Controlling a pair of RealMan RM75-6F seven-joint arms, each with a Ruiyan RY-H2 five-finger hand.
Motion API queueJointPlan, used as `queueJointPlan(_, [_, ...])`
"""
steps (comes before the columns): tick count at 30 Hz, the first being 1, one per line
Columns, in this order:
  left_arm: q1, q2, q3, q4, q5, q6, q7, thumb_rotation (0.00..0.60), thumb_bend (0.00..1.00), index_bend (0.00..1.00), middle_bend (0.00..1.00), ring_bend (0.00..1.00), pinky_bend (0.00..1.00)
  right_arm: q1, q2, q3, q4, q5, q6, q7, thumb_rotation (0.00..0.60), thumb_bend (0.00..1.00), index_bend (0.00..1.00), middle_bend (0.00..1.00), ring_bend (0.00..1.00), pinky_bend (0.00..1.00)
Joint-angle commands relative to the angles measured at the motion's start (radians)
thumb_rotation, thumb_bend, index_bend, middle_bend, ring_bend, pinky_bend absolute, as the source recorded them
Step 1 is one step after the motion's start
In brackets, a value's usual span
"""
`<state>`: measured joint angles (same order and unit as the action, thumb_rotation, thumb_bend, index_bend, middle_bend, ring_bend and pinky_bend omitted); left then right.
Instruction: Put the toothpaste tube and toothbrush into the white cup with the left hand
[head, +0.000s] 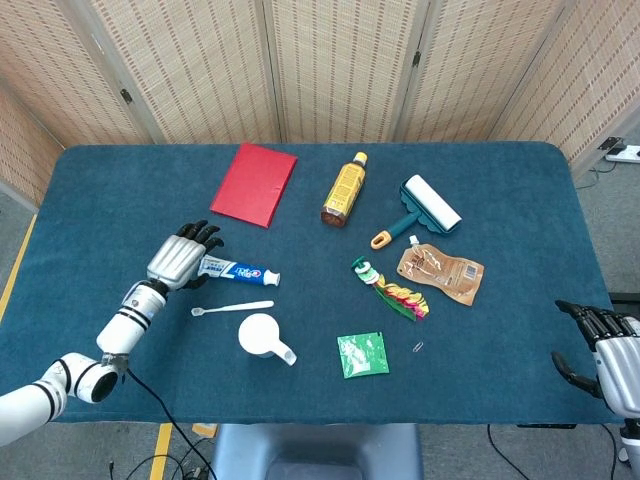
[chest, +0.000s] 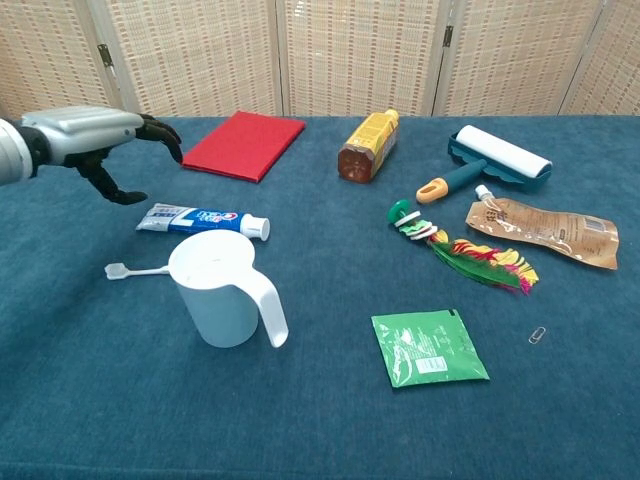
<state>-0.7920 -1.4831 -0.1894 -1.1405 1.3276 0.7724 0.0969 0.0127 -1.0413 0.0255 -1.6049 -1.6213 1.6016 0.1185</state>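
Note:
The blue and white toothpaste tube (head: 238, 270) (chest: 203, 220) lies flat left of the table's middle. A white toothbrush (head: 232, 307) (chest: 128, 270) lies just in front of it, partly hidden behind the cup in the chest view. The white cup (head: 259, 336) (chest: 221, 289) stands upright with its handle toward the front right. My left hand (head: 181, 256) (chest: 95, 143) hovers open above the tube's left end, fingers spread, holding nothing. My right hand (head: 612, 352) hovers open at the table's front right edge.
A red booklet (head: 254, 184), a brown bottle (head: 345, 189) and a lint roller (head: 422, 208) lie at the back. A feather toy (head: 392, 290), a brown pouch (head: 441, 271), a green packet (head: 363, 354) and a paperclip (head: 418, 347) lie right of the cup.

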Motion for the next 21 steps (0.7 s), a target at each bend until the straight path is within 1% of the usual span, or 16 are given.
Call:
queueJointPlan(1, [-0.026, -0.037, 0.002, 0.024, -0.033, -0.035, 0.016, 0.600, 0.39, 0.27, 0.14, 0.02, 0.15, 0.001, 0.000, 0.001, 0.003, 0.005, -0.005, 0.002, 0.600, 0.22, 0.19, 0.28, 0.25, 0.26])
queueJointPlan(11, [-0.077, -0.122, -0.013, 0.054, -0.092, -0.063, 0.047, 0.600, 0.39, 0.28, 0.14, 0.02, 0.15, 0.008, 0.005, 0.006, 0.003, 0.014, -0.018, 0.003, 0.600, 0.22, 0.19, 0.28, 0.25, 0.26])
queueJointPlan(17, [-0.114, -0.181, -0.024, 0.094, -0.164, -0.090, 0.125, 0.600, 0.38, 0.29, 0.14, 0.02, 0.15, 0.009, 0.008, 0.007, 0.000, 0.014, -0.020, 0.003, 0.600, 0.22, 0.19, 0.28, 0.25, 0.26])
queueJointPlan(21, [-0.126, -0.201, -0.024, 0.110, -0.212, -0.102, 0.170, 0.600, 0.39, 0.30, 0.14, 0.02, 0.15, 0.008, 0.009, 0.008, 0.001, 0.019, -0.020, 0.005, 0.600, 0.22, 0.19, 0.28, 0.25, 0.26])
